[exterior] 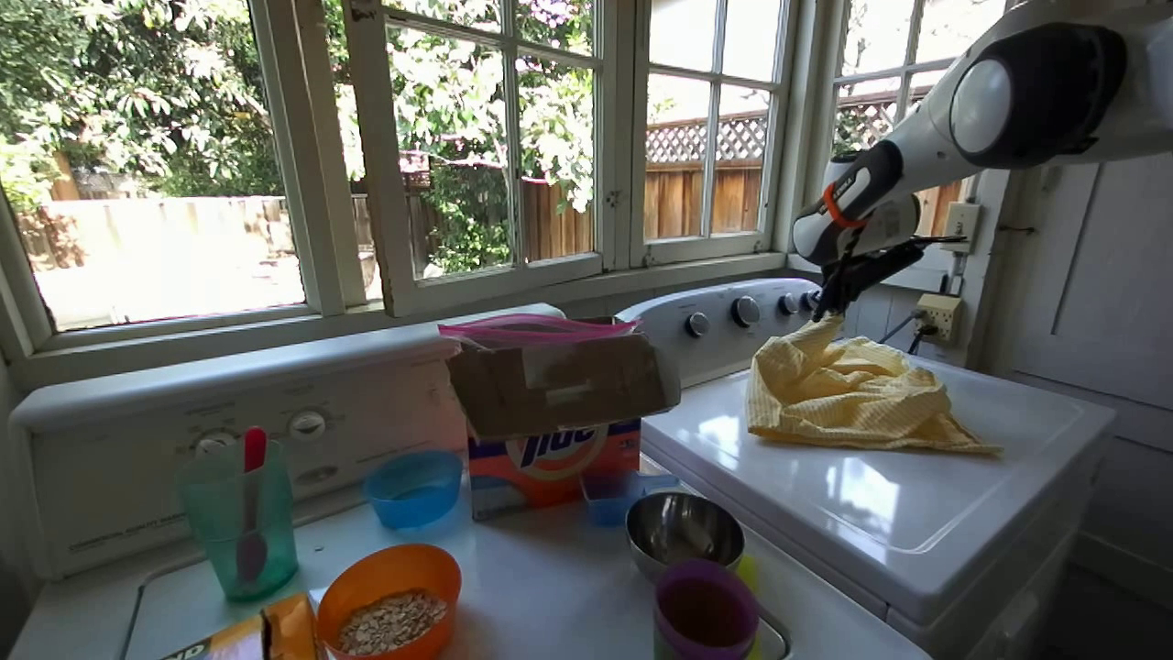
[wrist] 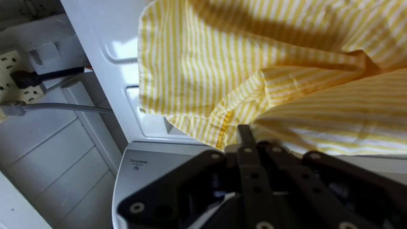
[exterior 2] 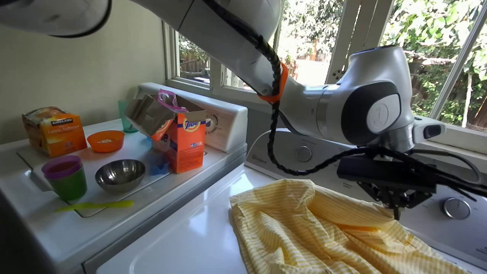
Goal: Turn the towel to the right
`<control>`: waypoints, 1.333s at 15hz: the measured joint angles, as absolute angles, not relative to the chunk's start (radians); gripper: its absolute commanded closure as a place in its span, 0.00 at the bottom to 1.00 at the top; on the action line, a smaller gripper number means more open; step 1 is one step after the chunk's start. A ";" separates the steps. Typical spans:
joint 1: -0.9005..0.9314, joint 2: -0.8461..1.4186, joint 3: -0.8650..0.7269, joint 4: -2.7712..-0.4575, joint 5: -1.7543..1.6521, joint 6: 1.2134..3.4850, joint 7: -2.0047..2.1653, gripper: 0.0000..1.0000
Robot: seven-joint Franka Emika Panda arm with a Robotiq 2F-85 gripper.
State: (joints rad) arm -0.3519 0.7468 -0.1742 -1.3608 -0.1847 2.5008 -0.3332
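Note:
A yellow-and-white striped towel [exterior: 857, 394] lies crumpled on the white lid of the machine under the arm. It also shows in an exterior view [exterior 2: 300, 224] and fills the upper right of the wrist view [wrist: 190, 63]. My gripper [exterior: 823, 313] points down at the towel's edge near the control panel; it also shows in an exterior view [exterior 2: 396, 213]. In the wrist view my gripper's fingers [wrist: 252, 138] are close together with a fold of the towel pinched between them. That fold is raised into a peak, and the rest of the towel rests on the lid. One fingertip is hidden by cloth.
A control panel with knobs [exterior: 745, 312] stands right behind the gripper. The neighbouring machine holds a Tide box [exterior 2: 188, 144], a metal bowl [exterior 2: 120, 176], an orange bowl [exterior 2: 106, 141] and stacked cups [exterior 2: 65, 179]. An outlet with plugged cords [wrist: 19, 82] is on the wall nearby.

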 measured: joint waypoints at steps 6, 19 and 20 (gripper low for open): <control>-0.358 0.767 -0.191 -1.365 -0.127 2.501 -0.151 0.99; -0.326 0.805 -0.336 -1.365 -0.094 2.511 0.097 0.99; -0.322 0.809 -0.347 -1.365 -0.108 2.506 0.107 0.99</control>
